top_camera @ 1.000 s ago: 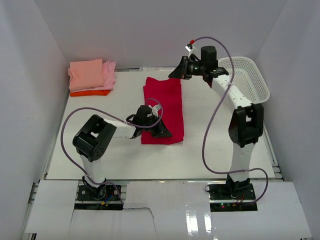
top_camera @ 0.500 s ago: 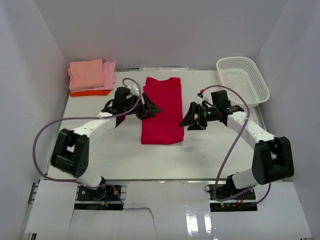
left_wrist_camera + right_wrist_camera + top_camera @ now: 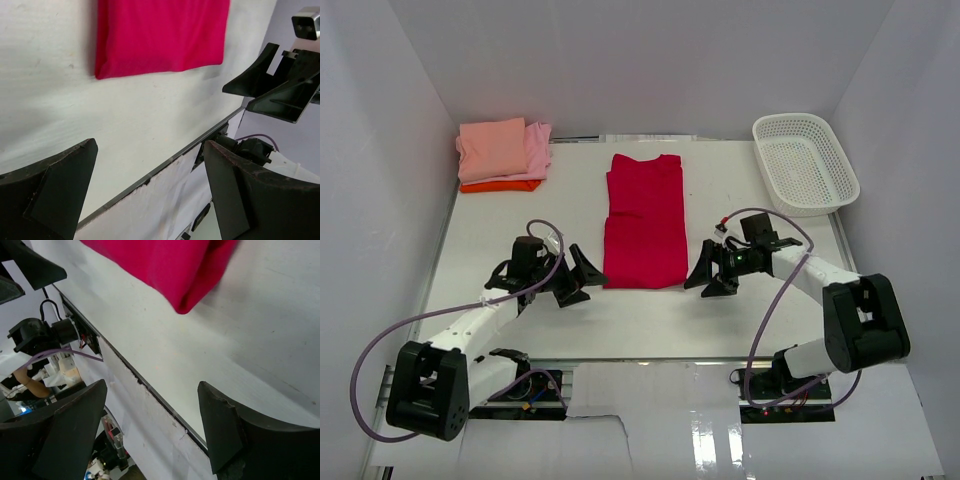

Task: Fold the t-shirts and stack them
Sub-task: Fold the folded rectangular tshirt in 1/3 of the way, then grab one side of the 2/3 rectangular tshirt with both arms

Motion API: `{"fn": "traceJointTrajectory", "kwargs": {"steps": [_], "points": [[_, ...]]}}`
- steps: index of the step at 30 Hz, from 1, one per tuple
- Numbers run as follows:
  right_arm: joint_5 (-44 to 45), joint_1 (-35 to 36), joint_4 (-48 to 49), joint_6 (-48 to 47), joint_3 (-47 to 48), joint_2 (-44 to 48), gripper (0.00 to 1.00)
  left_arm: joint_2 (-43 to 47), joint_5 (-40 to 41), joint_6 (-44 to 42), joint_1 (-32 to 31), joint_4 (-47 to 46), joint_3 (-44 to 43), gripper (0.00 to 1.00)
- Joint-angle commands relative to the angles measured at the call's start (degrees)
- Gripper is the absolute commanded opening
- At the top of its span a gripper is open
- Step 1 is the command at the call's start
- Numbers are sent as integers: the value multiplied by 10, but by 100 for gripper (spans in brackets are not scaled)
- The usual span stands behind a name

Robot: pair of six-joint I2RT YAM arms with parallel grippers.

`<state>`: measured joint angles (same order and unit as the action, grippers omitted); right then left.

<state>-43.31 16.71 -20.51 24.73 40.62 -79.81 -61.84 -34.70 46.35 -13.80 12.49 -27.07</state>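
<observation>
Lying flat in the centre of the overhead view, a red shirt [image 3: 645,222] is folded into a long strip on the white table [image 3: 500,225]. The left gripper [image 3: 584,278] sits low just beside the shirt's lower left corner, jaws spread wide and empty. The right gripper [image 3: 702,272] sits just beside the lower right corner, also spread wide and holding nothing. In the upper left corner rests a pile of folded shirts [image 3: 503,152]: salmon-pink on top, light pink beneath, orange at the bottom. A white basket [image 3: 805,165] stands at the upper right.
</observation>
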Motion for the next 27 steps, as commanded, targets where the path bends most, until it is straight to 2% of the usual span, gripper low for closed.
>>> {"fn": "traceJointTrajectory", "kwargs": {"steps": [1, 7, 15, 17, 18, 19, 22, 27], "points": [[2, -3, 65, -11, -5, -43, 79, 5, -6, -19, 4, -3, 10, 98], [10, -3, 107, -17, 39, -127, 77, -19, 9, -36, 4, -22, 11, 98], [17, -3, 153, -2, 76, -184, 75, -64, 24, -36, 10, -69, 16, 97], [20, -3, 154, 1, 82, -195, 69, -71, 24, -35, 11, -77, 17, 96], [20, -3, 158, 2, 81, -196, 65, -78, 24, -35, 11, -84, 18, 96], [23, -2, 159, 3, 80, -197, 54, -81, 24, -35, 13, -88, 16, 96], [24, -3, 160, 4, 74, -200, 44, -92, 25, -37, 16, -94, 11, 96], [20, 4, 168, 8, 59, -203, 46, -105, 28, -45, 22, -94, 0, 96]]}}
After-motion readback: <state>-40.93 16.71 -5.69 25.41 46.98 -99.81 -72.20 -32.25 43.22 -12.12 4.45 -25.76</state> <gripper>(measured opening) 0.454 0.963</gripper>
